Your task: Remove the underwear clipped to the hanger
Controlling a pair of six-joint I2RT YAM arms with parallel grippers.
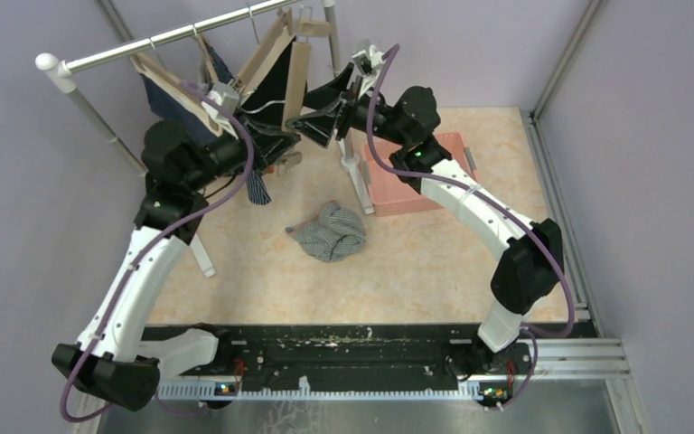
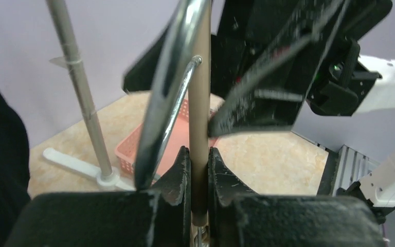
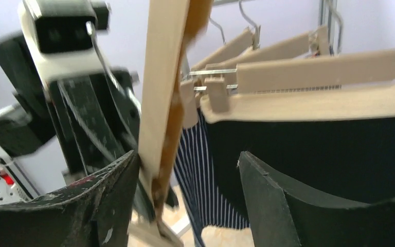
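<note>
Pinching the wooden hanger (image 2: 199, 123) tight, the left gripper (image 2: 199, 154) is closed, while the right gripper (image 3: 185, 157) (jaws wide, holding nothing) faces the black underwear (image 3: 313, 149).

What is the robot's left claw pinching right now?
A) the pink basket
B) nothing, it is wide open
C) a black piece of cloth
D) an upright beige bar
D: in the left wrist view the left gripper has its two fingers closed tight on either side of the beige bar.
</note>
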